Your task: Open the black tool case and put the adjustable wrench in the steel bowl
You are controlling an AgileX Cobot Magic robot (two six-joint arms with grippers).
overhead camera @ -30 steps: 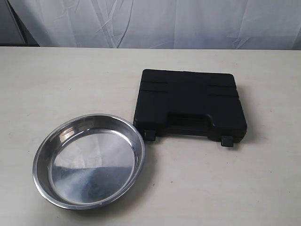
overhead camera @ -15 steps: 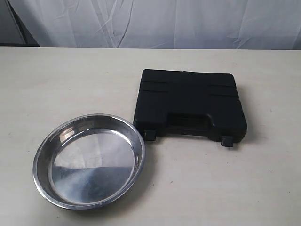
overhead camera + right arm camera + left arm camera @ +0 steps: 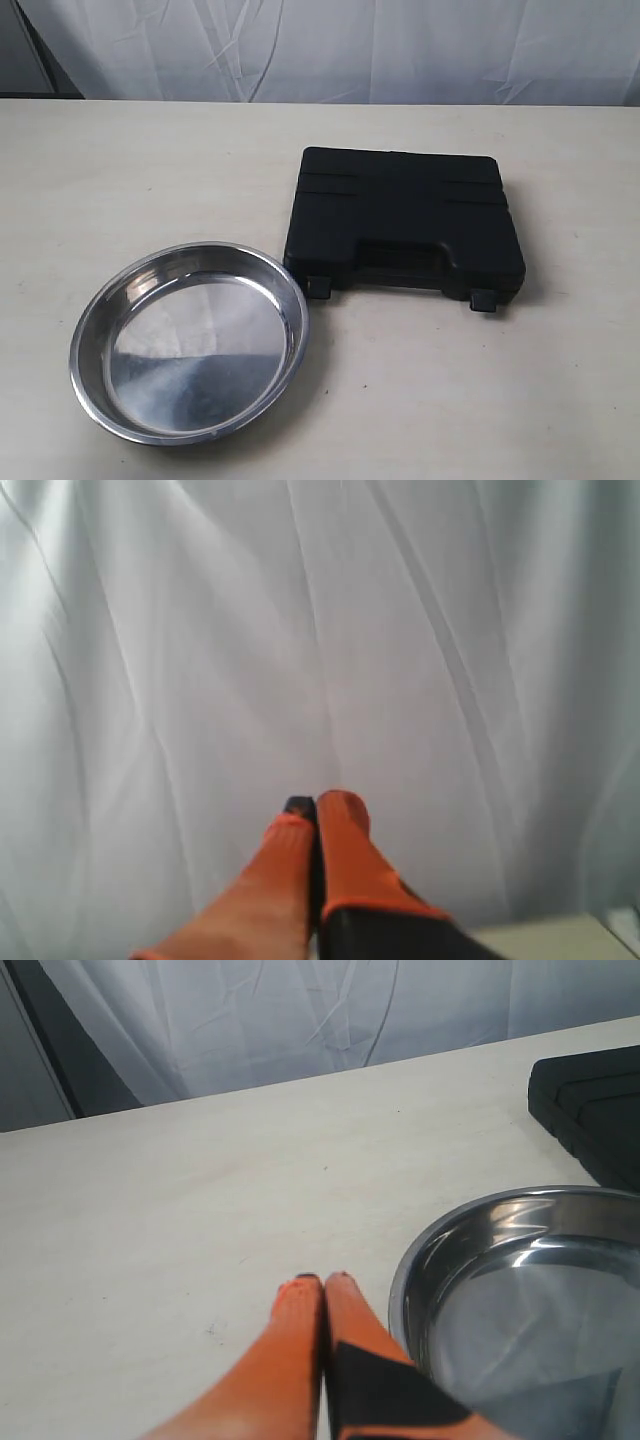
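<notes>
Black tool case (image 3: 400, 225) lies shut at far right, its 2 latches facing near. Nothing on the table has moved in the last second, so opening has not begun. Steel bowl (image 3: 78, 345) sits empty near left. Adjustable wrench is unseen. Left gripper (image 3: 322, 1282) and right gripper (image 3: 315, 805) are clenched on nothing.

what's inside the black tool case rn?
Cannot be seen: the rectangular black moulded plastic tool case lies shut on the table, lid down, covering whatever it contains. Only its outer shell and built-in handle show. The shiny round steel bowl beside it holds nothing.
</notes>
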